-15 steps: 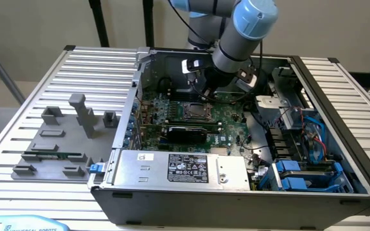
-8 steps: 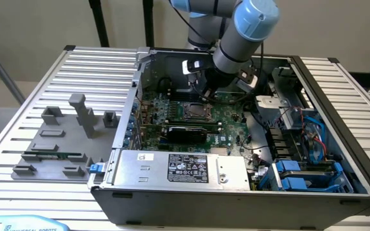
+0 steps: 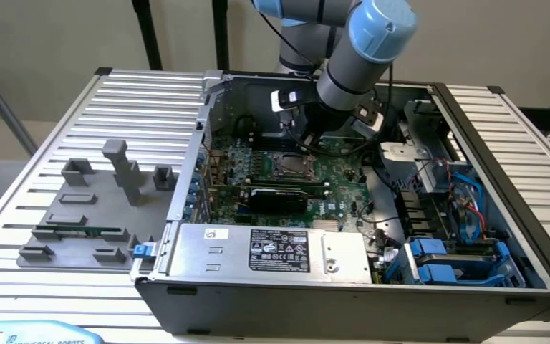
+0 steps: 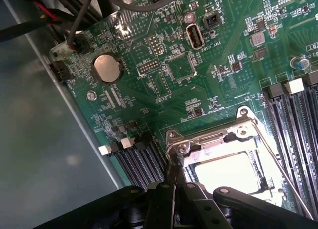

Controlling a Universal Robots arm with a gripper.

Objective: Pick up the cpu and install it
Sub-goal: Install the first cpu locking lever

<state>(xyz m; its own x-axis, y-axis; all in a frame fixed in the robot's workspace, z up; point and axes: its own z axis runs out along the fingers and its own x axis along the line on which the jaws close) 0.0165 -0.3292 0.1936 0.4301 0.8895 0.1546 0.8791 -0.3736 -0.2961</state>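
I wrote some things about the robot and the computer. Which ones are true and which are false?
1. The robot arm reaches into the open computer case. True.
2. The cpu lies on the grey fixture blocks outside the case. False: it sits in the socket on the green motherboard.
3. A round silver battery sits on the motherboard. True.
4. The gripper has its jaws wide open. False: they are shut.
5. The long green memory stick is plugged into the motherboard. False: it lies among the blocks outside.
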